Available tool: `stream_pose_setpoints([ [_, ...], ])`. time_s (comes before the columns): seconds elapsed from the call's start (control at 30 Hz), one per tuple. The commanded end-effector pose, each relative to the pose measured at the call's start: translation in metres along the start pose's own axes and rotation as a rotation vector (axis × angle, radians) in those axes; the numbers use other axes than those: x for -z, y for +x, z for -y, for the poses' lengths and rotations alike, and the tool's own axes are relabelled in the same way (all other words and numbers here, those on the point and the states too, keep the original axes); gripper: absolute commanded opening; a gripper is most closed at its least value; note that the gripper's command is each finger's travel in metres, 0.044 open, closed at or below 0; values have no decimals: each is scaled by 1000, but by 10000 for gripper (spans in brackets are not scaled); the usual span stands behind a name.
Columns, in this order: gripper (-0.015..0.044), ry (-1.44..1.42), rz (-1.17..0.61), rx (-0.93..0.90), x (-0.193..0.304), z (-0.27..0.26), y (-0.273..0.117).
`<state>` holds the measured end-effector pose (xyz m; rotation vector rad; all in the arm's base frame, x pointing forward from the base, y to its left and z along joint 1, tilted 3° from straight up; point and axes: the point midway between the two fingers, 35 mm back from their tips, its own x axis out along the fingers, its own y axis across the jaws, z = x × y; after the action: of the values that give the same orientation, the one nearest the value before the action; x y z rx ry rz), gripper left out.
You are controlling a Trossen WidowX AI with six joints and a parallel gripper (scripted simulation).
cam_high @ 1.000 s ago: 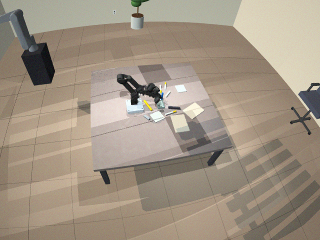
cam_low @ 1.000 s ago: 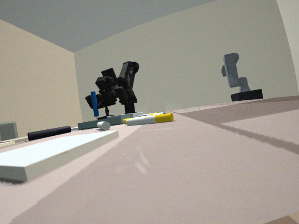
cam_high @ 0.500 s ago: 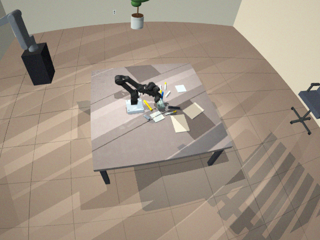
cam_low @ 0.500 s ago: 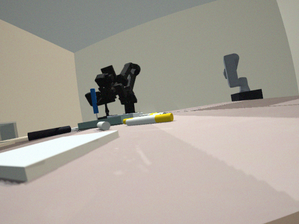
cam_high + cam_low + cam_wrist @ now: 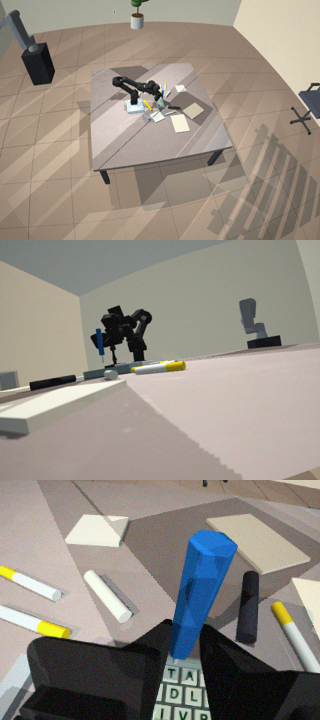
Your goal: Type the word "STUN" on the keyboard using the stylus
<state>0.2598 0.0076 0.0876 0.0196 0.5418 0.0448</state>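
Claw [image 5: 157, 97] [image 5: 99, 344] [image 5: 185, 628] pinched the blue stylus [image 5: 162, 93] [image 5: 99, 342] [image 5: 202, 582] over the keyboard [image 5: 160, 104] [image 5: 94, 374] [image 5: 173, 695] in the top view; at the far side, a white pot [image 5: 136, 22] held a green plant [image 5: 136, 3]. In the exterior view, the stylus hung nearly upright, its tip seemingly above the keys; a firm press could twist it if the grip slipped. The wrist view showed its lower end near T and A, so a small sideways error could type the wrong letter.
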Motion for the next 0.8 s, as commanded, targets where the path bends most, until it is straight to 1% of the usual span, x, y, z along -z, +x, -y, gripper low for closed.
stream_pose_setpoints([
  [0.0,18,0,1,0,0,0,0],
  [0.03,0,0,0,0,0,-1,0],
  [0.77,0,9,-22,-4,-4,-54,5],
])
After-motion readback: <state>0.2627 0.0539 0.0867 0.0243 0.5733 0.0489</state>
